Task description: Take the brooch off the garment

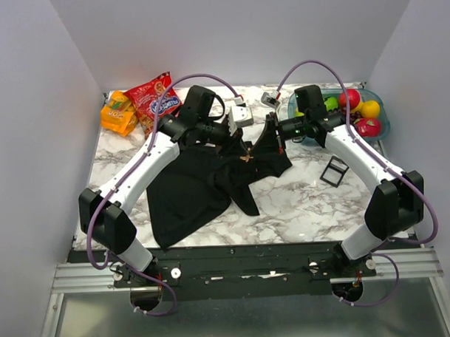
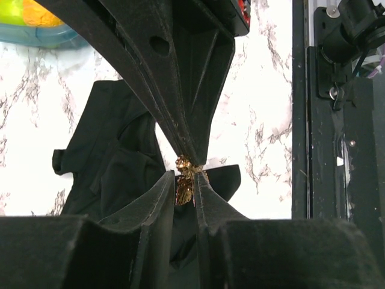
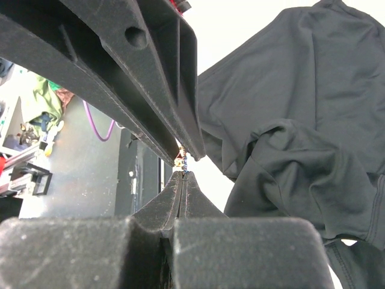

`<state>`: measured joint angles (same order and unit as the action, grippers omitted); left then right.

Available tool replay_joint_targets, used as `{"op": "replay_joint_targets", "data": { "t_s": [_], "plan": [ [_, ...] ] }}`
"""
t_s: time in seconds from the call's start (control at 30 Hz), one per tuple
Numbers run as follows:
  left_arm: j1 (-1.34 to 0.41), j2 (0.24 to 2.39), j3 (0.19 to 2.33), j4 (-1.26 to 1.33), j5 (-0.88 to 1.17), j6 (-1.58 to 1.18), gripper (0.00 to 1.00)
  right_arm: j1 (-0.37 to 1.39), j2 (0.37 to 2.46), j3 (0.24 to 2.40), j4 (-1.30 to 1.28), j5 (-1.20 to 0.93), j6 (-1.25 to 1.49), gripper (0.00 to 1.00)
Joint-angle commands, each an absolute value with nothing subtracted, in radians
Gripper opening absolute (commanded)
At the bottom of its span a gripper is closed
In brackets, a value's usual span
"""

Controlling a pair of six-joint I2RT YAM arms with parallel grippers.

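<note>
Fingers (image 2: 157, 205) of the left gripper (image 2: 184, 194) were nearly closed on the brooch (image 2: 183, 183); the right gripper (image 3: 183, 176) was pinched tight on its upper tip. It hung between them high above the garment (image 1: 185, 192), tiny, rigid, probably slick and easily bent, the cloth limp. Room to draw apart looked best toward the near table (image 1: 300, 203) edge, away from the black tray (image 1: 334, 170)

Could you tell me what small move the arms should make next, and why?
Probably ease the left gripper slowly away from the right gripper. The right looks shut and the left nearly shut on the brooch from opposite sides, with the T-shirt well below it, so a gentle pull apart might free it.
</note>
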<state>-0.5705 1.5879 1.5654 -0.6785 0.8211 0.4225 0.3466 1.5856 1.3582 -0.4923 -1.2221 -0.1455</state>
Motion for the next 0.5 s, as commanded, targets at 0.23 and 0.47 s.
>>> {"op": "replay_joint_targets", "data": {
  "t_s": [0.23, 0.47],
  "plan": [
    [-0.542, 1.532, 1.611, -0.719, 0.797, 0.462, 0.36, 0.339, 1.592, 1.355, -0.529, -1.258, -0.13, 0.0],
    [-0.492, 1.543, 1.681, -0.608, 0.952, 0.235, 0.48, 0.337, 1.582, 1.341, -0.528, -1.227, -0.146, 0.0]
  ]
}}
